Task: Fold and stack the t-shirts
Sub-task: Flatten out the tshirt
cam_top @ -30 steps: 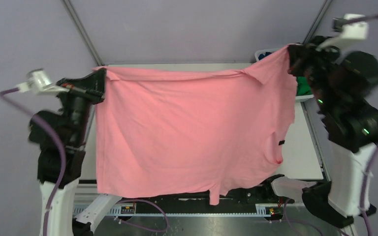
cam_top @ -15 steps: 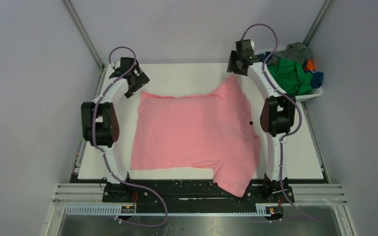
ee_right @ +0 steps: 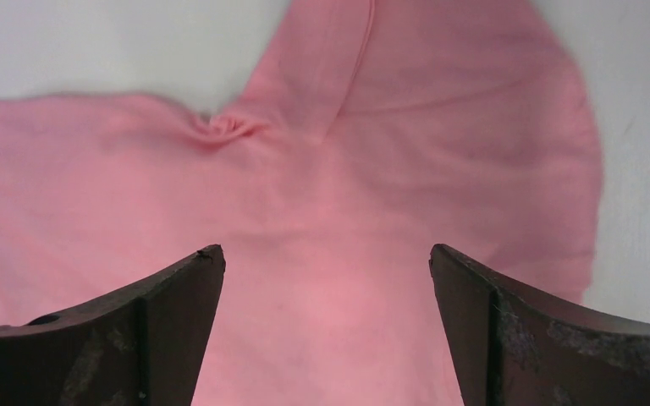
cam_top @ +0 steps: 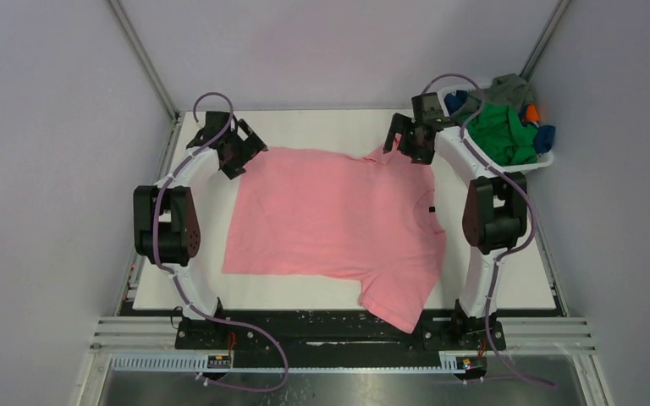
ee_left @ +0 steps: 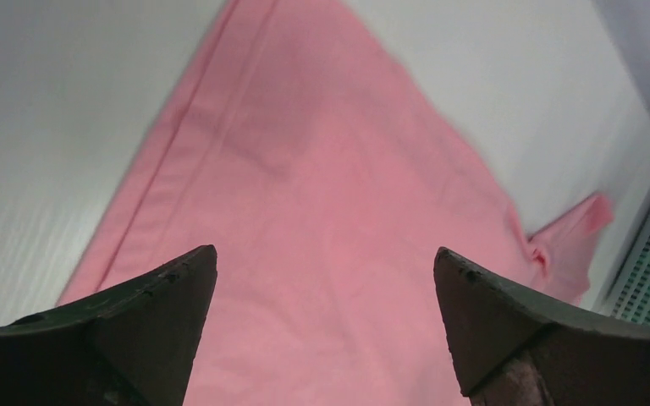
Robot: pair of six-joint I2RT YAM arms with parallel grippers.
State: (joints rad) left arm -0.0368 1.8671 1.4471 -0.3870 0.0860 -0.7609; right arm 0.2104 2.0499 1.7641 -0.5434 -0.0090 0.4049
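Observation:
A salmon pink t-shirt lies spread flat on the white table, one sleeve hanging over the near edge. My left gripper hovers open over the shirt's far left corner. In the left wrist view the left gripper has only pink cloth below it and nothing between its fingers. My right gripper stands open over the far right corner by a bunched sleeve. The right wrist view shows the right gripper wide apart above the pink cloth.
A white basket at the back right holds a green t-shirt, a grey one, and bits of blue and orange. Grey walls enclose the table on three sides.
A second ago both grippers held the pink shirt stretched up in the air. Both have let go and come down low, and the shirt now lies flat on the table.

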